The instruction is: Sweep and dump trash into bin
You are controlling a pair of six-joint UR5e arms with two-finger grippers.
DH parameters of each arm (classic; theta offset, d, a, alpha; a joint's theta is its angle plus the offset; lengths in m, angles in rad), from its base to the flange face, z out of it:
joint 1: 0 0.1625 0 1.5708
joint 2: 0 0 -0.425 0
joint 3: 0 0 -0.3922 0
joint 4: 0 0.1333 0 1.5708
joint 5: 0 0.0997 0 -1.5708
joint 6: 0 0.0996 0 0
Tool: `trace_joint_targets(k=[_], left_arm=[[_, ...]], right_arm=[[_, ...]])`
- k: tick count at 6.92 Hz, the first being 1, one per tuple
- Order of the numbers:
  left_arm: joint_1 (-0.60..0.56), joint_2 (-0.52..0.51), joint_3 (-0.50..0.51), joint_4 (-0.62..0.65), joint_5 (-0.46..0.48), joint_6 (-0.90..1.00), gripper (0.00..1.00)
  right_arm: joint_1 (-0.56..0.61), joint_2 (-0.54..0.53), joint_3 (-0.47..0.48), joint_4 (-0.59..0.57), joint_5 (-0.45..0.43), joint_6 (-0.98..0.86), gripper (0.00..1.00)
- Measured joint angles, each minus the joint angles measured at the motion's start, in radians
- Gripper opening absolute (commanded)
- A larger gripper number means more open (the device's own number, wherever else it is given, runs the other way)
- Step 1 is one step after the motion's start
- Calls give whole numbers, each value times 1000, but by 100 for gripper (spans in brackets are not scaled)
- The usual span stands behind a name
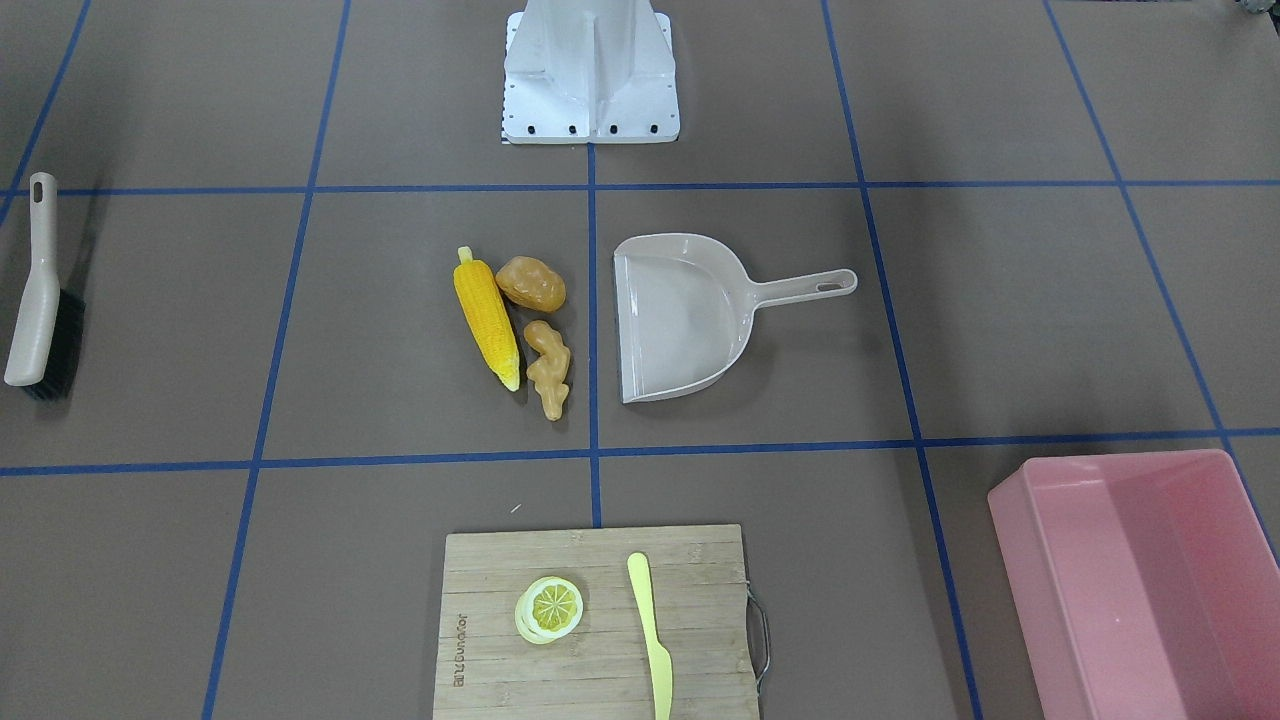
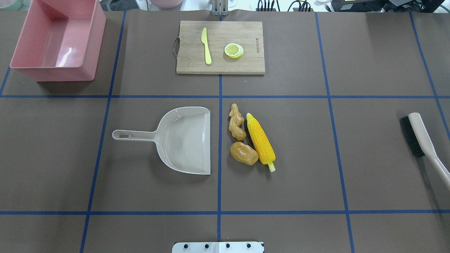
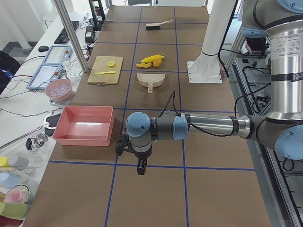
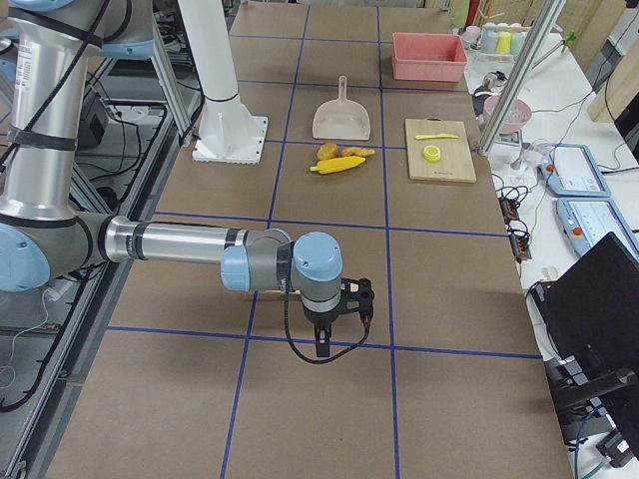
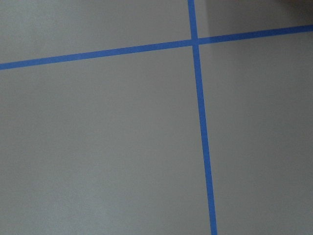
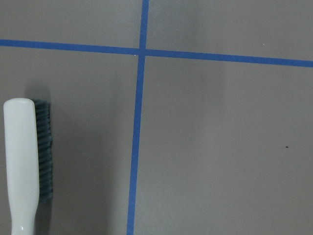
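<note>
The yellow corn cob (image 2: 261, 141), the orange-brown potato (image 2: 244, 153) and the tan ginger root (image 2: 237, 122) lie together at the table's middle, just right of the beige dustpan's (image 2: 182, 140) open edge. The pink bin (image 2: 56, 38) stands empty at the far left corner. My left gripper (image 3: 140, 168) shows only in the exterior left view, hanging over bare table near the bin's end. My right gripper (image 4: 321, 344) shows only in the exterior right view, over bare table. I cannot tell whether either is open or shut.
A beige brush with black bristles (image 2: 422, 140) lies at the right edge and also shows in the right wrist view (image 6: 22, 166). A wooden cutting board (image 2: 246, 63) at the far middle carries a lemon slice (image 2: 233, 50) and a yellow knife (image 2: 206, 51).
</note>
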Motion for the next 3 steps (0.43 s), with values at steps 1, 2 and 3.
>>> trace_joint_targets(k=[1,2,3], left_arm=[[0,0,-3,1,0,0,98],[1,0,-7,0,-1,-1,98],[1,-1,-10,-1,-1,-1,98]], right_arm=[[0,0,0,0,1,0,100],[0,0,0,1,1,0,100],[0,0,0,1,1,0,100]])
